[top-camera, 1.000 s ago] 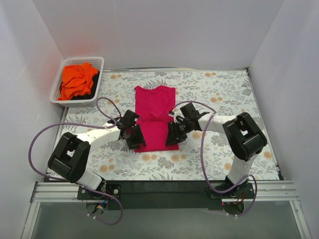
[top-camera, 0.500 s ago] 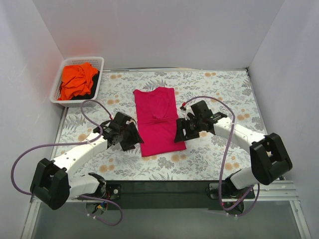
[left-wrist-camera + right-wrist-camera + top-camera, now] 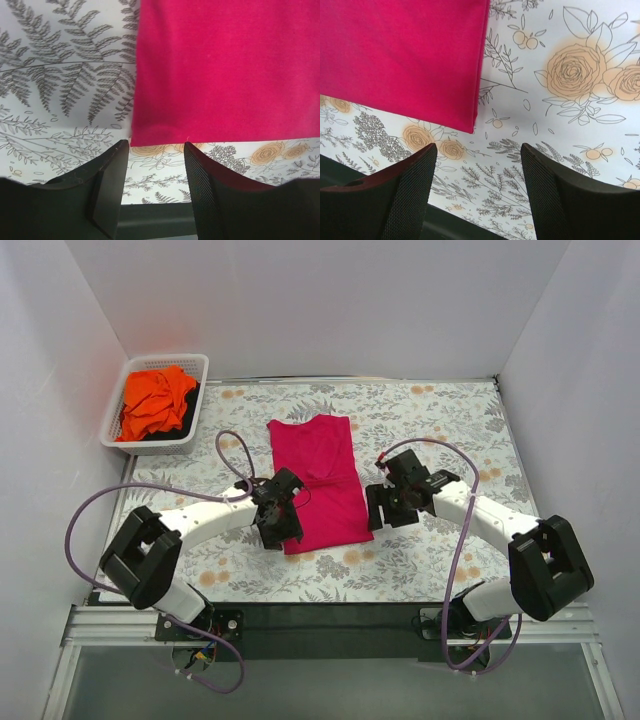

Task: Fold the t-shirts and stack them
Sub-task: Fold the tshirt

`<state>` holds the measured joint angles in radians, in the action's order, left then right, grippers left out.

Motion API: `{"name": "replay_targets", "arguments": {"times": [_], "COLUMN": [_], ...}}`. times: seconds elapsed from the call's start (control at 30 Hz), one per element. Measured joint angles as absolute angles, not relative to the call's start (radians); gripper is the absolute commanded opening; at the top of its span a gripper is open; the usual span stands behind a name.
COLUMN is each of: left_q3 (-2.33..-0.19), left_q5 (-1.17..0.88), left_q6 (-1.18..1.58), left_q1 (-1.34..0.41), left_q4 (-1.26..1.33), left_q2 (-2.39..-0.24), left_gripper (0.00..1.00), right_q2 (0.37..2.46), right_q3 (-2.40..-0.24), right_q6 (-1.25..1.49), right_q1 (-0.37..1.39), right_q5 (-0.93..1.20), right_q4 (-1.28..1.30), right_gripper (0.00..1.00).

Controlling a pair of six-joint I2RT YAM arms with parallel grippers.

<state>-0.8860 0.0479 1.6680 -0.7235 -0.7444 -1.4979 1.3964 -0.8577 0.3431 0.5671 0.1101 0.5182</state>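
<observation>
Place of the main cloth: the magenta t-shirt (image 3: 318, 480) lies flat in the middle of the top view on the flowered counter (image 3: 450, 420). It is narrowed to a long strip, collar toward the top of the frame and hem toward the bottom.
Second cloth: the orange t-shirt (image 3: 155, 405) sits crumpled in the white basket (image 3: 165, 361) at upper left, well apart from both arms.
Left side: the left end effector (image 3: 280, 528) has its fingers apart with nothing between them. It is low over the counter, just beside the strip's lower-left corner.
Right side: the right end effector (image 3: 383, 510) is also spread and empty, near the lower-right corner.
Feel of the cloth: probably light, limp and thin. It will sag and drag, not hold its shape, and the layers may slide over each other.
Best hold: likely the two hem corners, pinching all layers at once.
Caution: a shallow pinch may lift only the top layer and undo the fold.
</observation>
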Motion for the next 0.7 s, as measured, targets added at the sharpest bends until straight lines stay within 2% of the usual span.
{"name": "replay_targets", "arguments": {"times": [0.33,0.6,0.7], "left_q3": [-0.927,-0.942,-0.946], "left_q5": [0.087,0.092,0.086], "left_q6": [1.674,1.675,1.668], "left_q1": [-0.763,-0.763,-0.763], "left_q4": [-0.790,-0.802,-0.804], "left_q2": [-1.612,-1.632,-1.640], "left_gripper": [0.43,0.43,0.39], "right_q2": [1.394,1.427,1.452], "right_q3": [-0.852,-0.852,-0.852], "right_q6": [0.392,0.437,0.448], "right_q1": [0.612,0.673,0.693], "right_q5": [0.083,0.061,0.047], "right_q4": [0.522,0.507,0.498], "right_gripper": [0.57,0.56,0.55]}}
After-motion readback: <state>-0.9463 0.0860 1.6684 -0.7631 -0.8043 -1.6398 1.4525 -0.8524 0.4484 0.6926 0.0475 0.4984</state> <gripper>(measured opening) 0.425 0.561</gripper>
